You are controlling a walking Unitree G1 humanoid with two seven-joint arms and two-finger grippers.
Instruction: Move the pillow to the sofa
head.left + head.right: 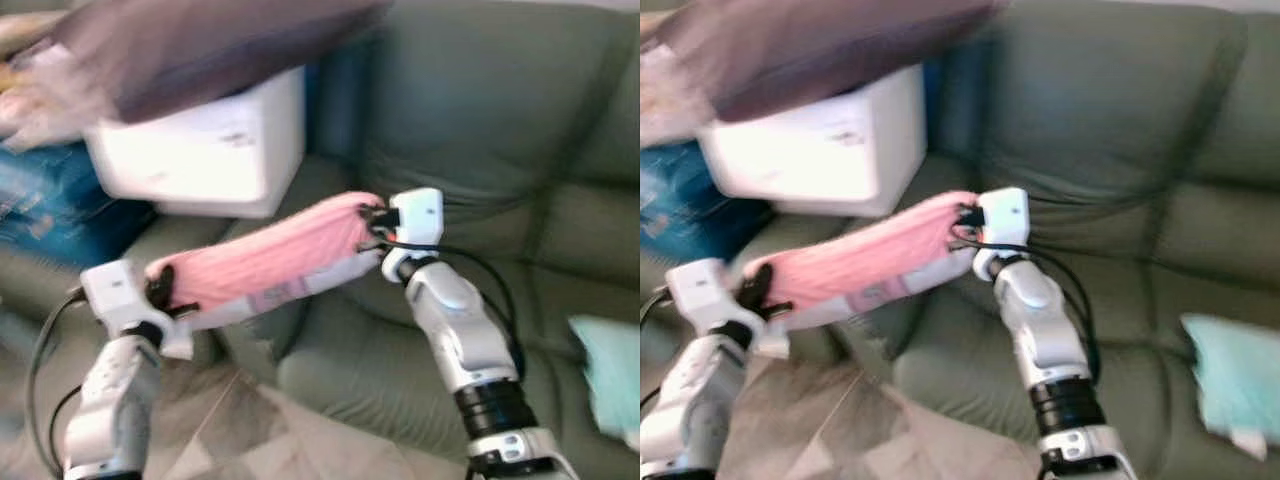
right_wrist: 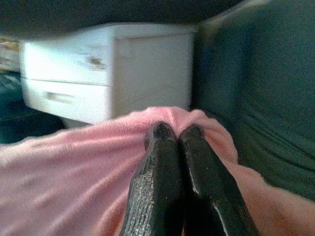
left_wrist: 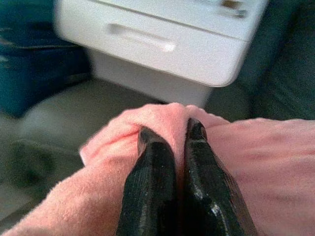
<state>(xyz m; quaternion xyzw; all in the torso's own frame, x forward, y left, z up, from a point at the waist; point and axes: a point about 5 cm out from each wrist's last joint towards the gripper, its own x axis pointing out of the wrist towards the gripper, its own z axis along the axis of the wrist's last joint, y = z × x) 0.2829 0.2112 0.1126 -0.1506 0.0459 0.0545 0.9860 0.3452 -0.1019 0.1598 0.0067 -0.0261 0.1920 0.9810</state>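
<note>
Up front, in the left eye view, a pink pillow [image 1: 265, 255] hung stretched between the two arms, above the front edge of a green sofa [image 1: 480, 120] and slanting upward toward the robot's right. The left gripper [image 1: 163, 292] pinched its lower end, and the right gripper [image 1: 374, 226] pinched its higher end. A white box [image 1: 200, 150] sat on the sofa behind the pillow, with a dark cushion [image 1: 220, 40] lying over its top and a blue bag [image 1: 50, 205] beside it on the left. A pale turquoise cloth [image 1: 610, 375] lay on the seat at the far right. The floor [image 1: 250, 430] showed below the pillow.

Next, the right eye view gave the same blurred scene, the pillow again strung between both arms.

From the left wrist view, the left gripper's two black fingers [image 3: 150, 191] were pressed together on a fold of the pink pillow, with the white box beyond.

Finally, the right wrist view showed the right gripper's fingers [image 2: 155, 182] closed on a bunched edge of the pillow, the white box and the green sofa back behind it.
</note>
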